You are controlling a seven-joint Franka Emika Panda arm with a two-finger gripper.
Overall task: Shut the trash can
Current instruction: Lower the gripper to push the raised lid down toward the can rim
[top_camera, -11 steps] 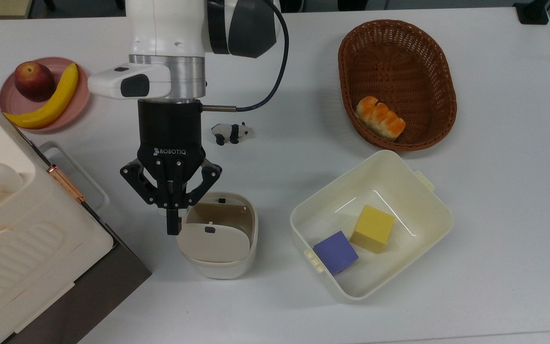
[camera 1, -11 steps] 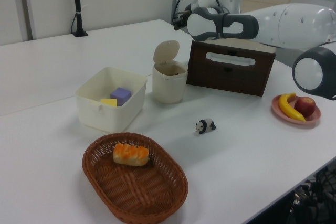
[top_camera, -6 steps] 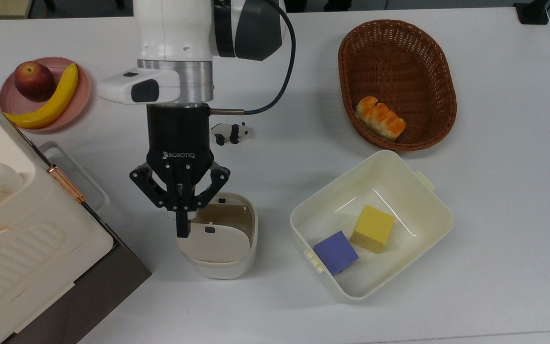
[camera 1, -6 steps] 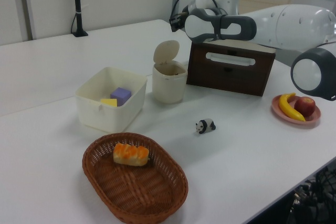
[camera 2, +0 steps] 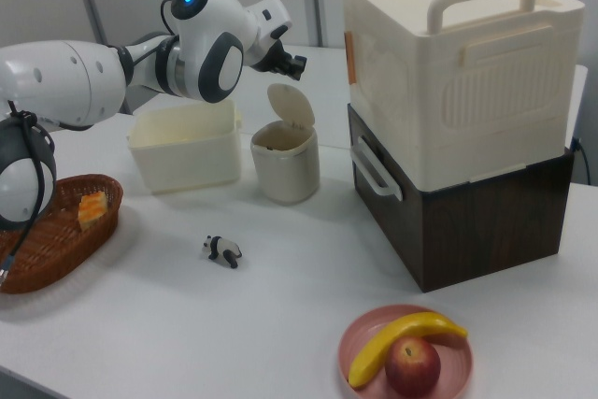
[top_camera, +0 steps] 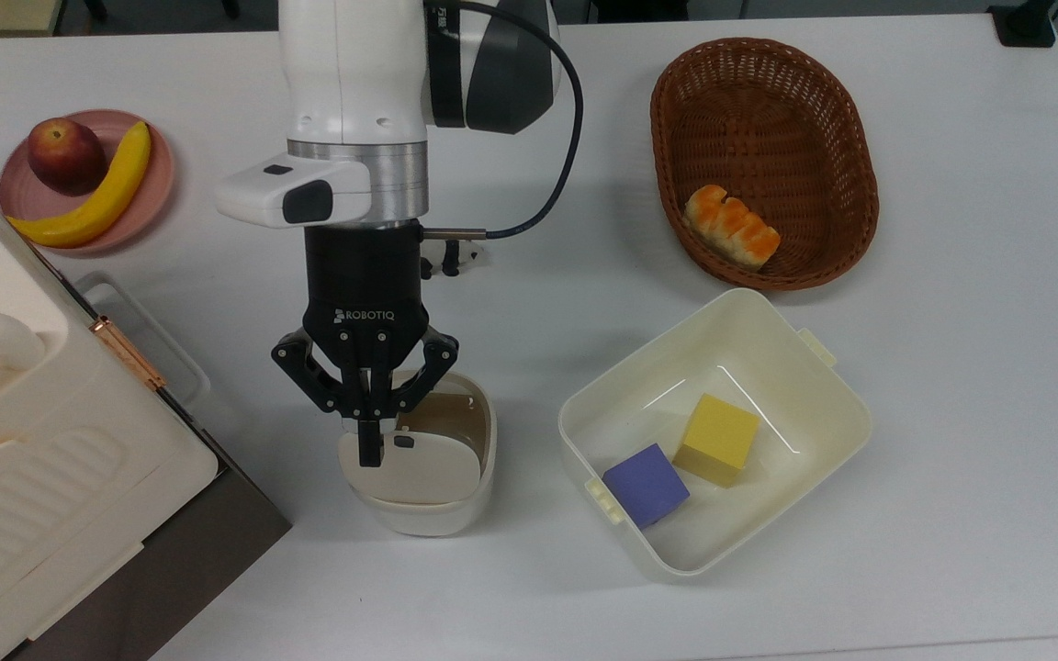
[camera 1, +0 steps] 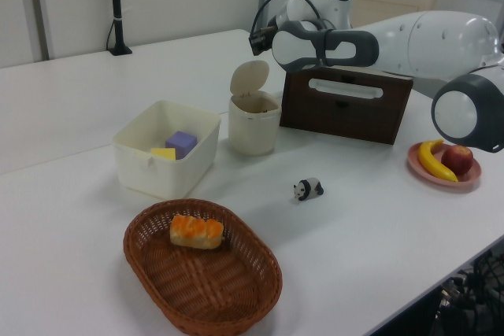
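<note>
White counter (top_camera: 951, 413) all round you, and your trash can (top_camera: 428, 500) stands near the middle of it with its lid (top_camera: 414, 468) tipped up on its hinge, the brown inside open to the top view. Your hand (top_camera: 370, 450) hangs right over the can, its two fingers drawn together into one dark tip with nothing between them, and in the top view that tip lies across the lid's upper edge, just beside the small black button (top_camera: 403, 442). In the left view the lid (camera 1: 249, 78) stands upright above the can (camera 1: 253, 125), with the arm reaching in behind it. On the top view's right of the can sits your cream tub (top_camera: 823, 386) with a yellow cube (top_camera: 718, 439) and a purple cube (top_camera: 646, 484). Beyond that is a wicker basket (top_camera: 823, 101) holding bread (top_camera: 732, 226).
</note>
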